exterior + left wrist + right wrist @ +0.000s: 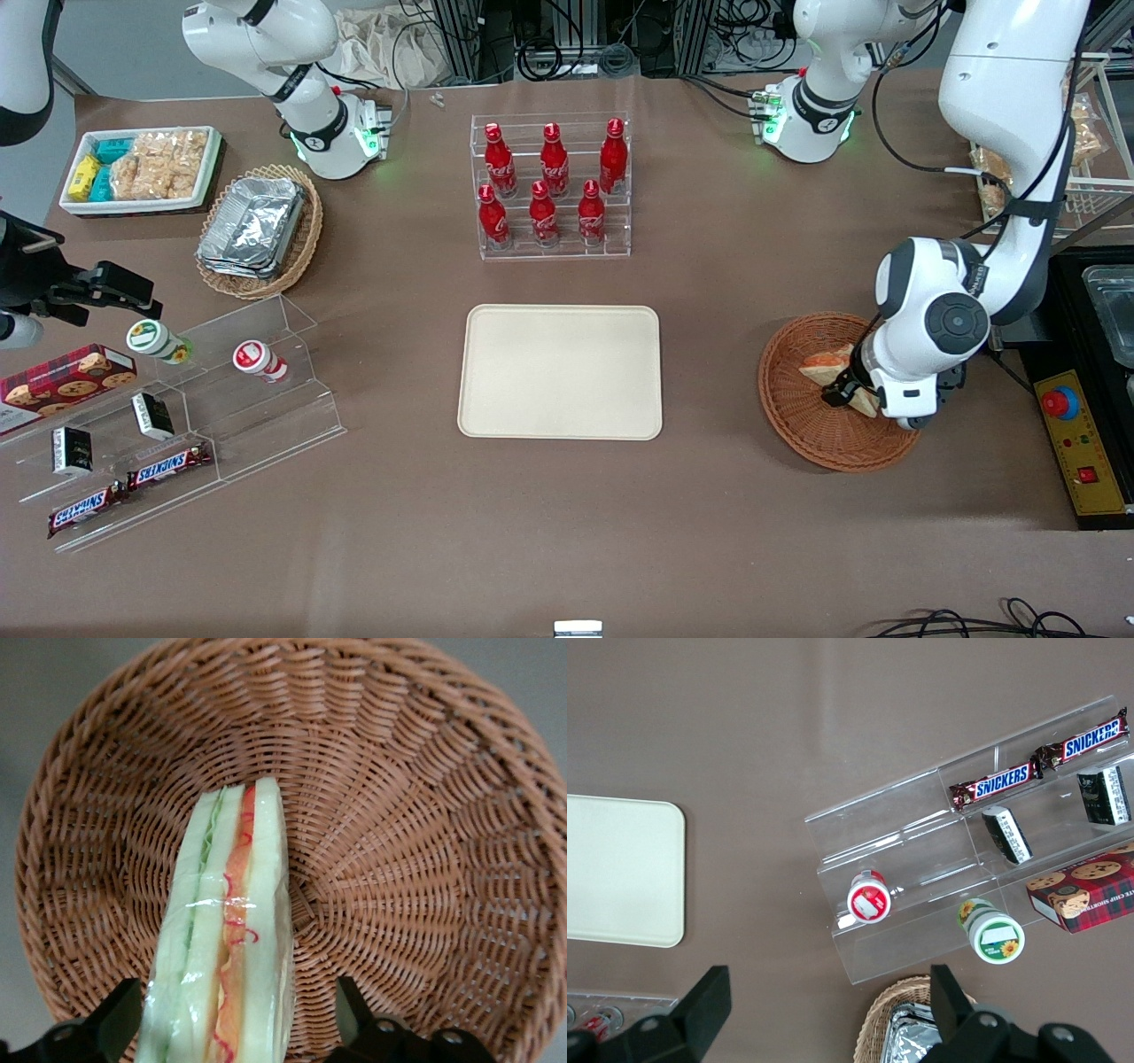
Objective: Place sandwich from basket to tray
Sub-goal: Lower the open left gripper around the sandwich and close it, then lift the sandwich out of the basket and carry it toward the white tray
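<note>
Two black fingers of the left gripper are standing apart, one on each side of the sandwich, not pressing it. Sandwich is lying on edge in the basket, bread, green and orange-red layers facing up. In the front view the gripper is hanging low inside the basket, which is sitting near the worktop's working-arm end. Tray is lying bare mid-worktop, well apart from the basket. Brown worktop is carrying a rack of red bottles farther from the front camera than the tray. Cables are running along the worktop's rear edge.
</note>
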Motion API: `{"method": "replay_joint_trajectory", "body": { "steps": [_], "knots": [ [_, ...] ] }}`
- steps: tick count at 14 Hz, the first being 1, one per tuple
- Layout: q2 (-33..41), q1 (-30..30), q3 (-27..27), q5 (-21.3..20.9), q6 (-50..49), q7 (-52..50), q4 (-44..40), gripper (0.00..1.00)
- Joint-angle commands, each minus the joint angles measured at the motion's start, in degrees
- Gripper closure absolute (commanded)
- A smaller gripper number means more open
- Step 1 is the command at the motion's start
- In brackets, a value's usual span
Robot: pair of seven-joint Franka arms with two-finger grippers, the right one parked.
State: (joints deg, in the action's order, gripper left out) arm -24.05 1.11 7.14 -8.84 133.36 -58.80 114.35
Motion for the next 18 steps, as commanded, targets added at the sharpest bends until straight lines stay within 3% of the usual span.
{"method": "replay_joint_trajectory", "body": {
  "steps": [1, 2, 9, 14, 18],
  "knots": [
    [0.3, 0.2, 0.2, -1.4, 2.2, -4.6, 0.7, 0.8],
    [0.3, 0.1, 0.2, -1.4, 2.2, -5.2, 0.4, 1.0],
    [2.0, -1.1, 0.7, -1.4, -0.9, -5.4, -2.6, 1.0],
    [3.0, -1.8, 2.2, -0.2, -26.2, 3.1, -19.7, 1.0],
    [4.2, -1.8, 8.2, -0.3, -40.7, 12.7, -31.7, 1.0]
  ]
}}
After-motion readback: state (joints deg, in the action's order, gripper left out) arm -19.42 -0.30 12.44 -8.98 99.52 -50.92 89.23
